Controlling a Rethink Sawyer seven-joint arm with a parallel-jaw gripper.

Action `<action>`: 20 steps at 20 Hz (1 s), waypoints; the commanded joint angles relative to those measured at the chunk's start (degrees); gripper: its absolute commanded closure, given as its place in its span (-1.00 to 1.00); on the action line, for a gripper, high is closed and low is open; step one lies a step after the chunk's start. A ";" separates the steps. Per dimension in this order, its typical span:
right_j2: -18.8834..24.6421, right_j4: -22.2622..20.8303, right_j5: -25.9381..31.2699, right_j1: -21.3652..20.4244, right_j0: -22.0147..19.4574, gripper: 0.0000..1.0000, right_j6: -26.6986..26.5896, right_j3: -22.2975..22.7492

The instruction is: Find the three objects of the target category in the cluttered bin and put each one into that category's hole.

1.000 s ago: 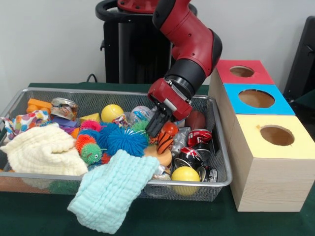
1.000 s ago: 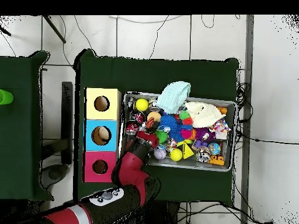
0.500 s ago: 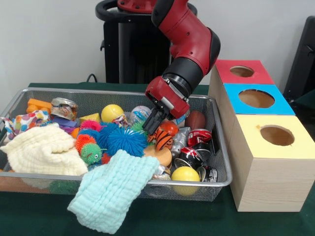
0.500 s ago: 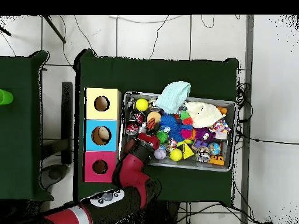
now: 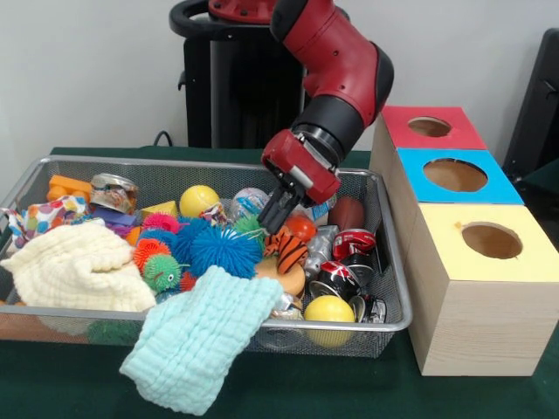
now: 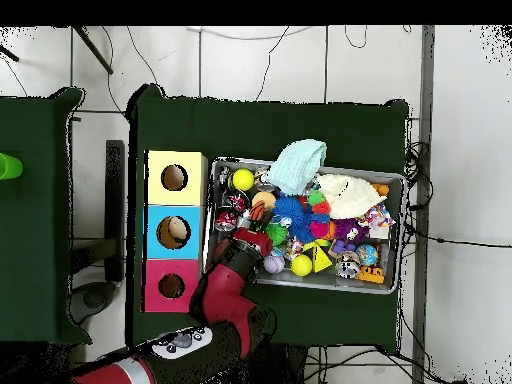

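Note:
The silver wire-mesh bin (image 5: pixel 218 164) lies in front of me, full of toys, cans and cloths; it also shows in the overhead view (image 6: pixel 300 284). The hole (image 5: pixel 429 127) is the round opening in the red-faced box, farthest back in the row right of the bin, and shows from overhead too (image 6: pixel 171 286). My gripper (image 5: pixel 271 223) hangs tilted over the bin's right-middle, just above and left of an orange tiger-striped soft toy. Its dark fingers look close together with nothing between them. From overhead the gripper (image 6: pixel 262 238) sits near the bin's box-side end.
The blue-faced box (image 5: pixel 455 175) and the yellow-faced box (image 5: pixel 492 240) stand beside the red one. A mint cloth (image 5: pixel 205 336) hangs over the bin's front rim, and a cream cloth (image 5: pixel 79 271) lies at the left. Crushed cans (image 5: pixel 354 244), yellow balls (image 5: pixel 329 310) and a blue spiky ball (image 5: pixel 223 249) surround the gripper.
The gripper has stayed almost in place beside the tiger-striped soft toy. The toy has stayed in the bin and nothing was picked up.

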 commanded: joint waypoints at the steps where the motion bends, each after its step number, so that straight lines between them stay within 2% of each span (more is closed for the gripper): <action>1: 5.83 -11.41 18.81 -22.87 -4.89 1.00 9.67 0.25; 3: 4.74 -12.27 26.41 -28.08 -5.58 1.00 6.50 -2.01; 5: 3.98 -12.54 31.93 -31.30 -6.03 1.00 4.93 -4.24; 8: 2.75 -12.76 39.62 -34.08 -6.42 1.00 3.03 -7.39; 12: 3.19 -14.21 43.06 -35.87 -7.64 1.00 3.11 -8.68; 14: 4.91 -16.61 40.32 -36.40 -8.97 1.00 4.28 -7.50; 16: 8.07 -21.38 31.55 -34.72 -11.45 1.00 7.54 -4.80; 18: 8.11 -23.16 22.03 -28.91 -11.72 1.00 11.16 -3.06; 20: 7.37 -22.61 17.27 -23.88 -10.88 1.00 11.92 -2.56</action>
